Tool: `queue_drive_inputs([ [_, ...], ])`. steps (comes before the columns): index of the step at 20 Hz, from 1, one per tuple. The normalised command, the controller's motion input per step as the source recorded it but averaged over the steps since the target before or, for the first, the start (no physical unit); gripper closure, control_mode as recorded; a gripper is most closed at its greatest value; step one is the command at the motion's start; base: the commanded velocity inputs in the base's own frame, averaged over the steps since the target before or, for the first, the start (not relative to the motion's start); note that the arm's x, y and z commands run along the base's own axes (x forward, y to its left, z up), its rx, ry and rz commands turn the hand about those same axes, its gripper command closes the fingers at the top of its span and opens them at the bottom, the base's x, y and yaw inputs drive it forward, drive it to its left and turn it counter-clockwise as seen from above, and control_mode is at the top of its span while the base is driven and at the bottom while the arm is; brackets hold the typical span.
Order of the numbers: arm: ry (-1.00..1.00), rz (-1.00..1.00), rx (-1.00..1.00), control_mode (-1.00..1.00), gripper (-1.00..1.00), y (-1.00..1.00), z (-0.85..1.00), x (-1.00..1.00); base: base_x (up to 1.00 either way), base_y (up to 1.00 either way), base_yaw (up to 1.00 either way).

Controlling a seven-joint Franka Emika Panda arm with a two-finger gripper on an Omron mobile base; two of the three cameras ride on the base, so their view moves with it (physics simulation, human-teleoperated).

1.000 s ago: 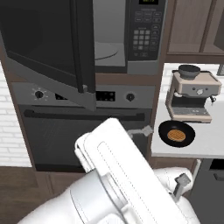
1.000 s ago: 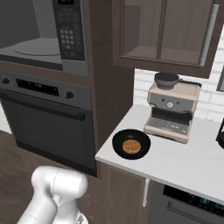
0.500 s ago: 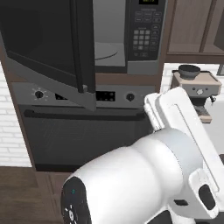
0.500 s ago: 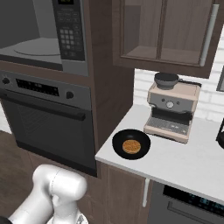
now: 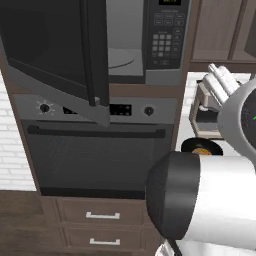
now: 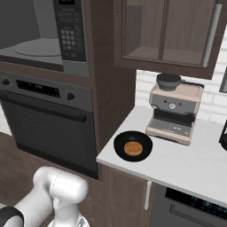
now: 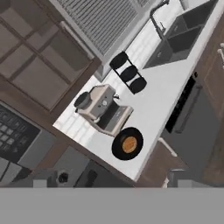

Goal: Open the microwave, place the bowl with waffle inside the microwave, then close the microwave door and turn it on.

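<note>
The microwave (image 5: 165, 42) stands open, with its door (image 5: 55, 50) swung out to the left and the round turntable (image 5: 120, 57) showing inside. The bowl with waffle (image 6: 133, 146) sits on the white counter (image 6: 186, 164) in front of the coffee machine. From the left base it is half hidden behind my arm (image 5: 201, 147). My gripper (image 7: 111, 179) hangs high in front of the counter, well away from the bowl (image 7: 127, 143). Its two dark fingertips (image 7: 43, 178) stand far apart with nothing between them, so it is open.
A wall oven (image 5: 95, 150) with a bar handle sits below the microwave, drawers under it. The coffee machine (image 6: 174, 113) stands behind the bowl. A black object (image 7: 129, 73) and a sink (image 7: 181, 30) lie farther along the counter. Wall cabinets (image 6: 168, 31) hang above.
My arm has swung up and to the right across the left base view, and its dark elbow joint now fills the lower right. Bowl, microwave and door have not moved. The gripper stays open.
</note>
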Motion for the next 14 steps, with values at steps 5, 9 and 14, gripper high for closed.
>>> queue_drive_inputs([
  [5,0.07,0.71,0.21,-1.0,-1.0,-0.12,-0.01,0.23,0.0,0.0,0.0],
  [9,-0.03,0.77,0.15,-1.0,-1.0,0.0,-0.22,0.1,0.0,0.0,0.0],
  [14,-0.15,0.54,0.14,-1.0,-1.0,0.0,-0.39,0.27,0.0,0.0,0.0],
])
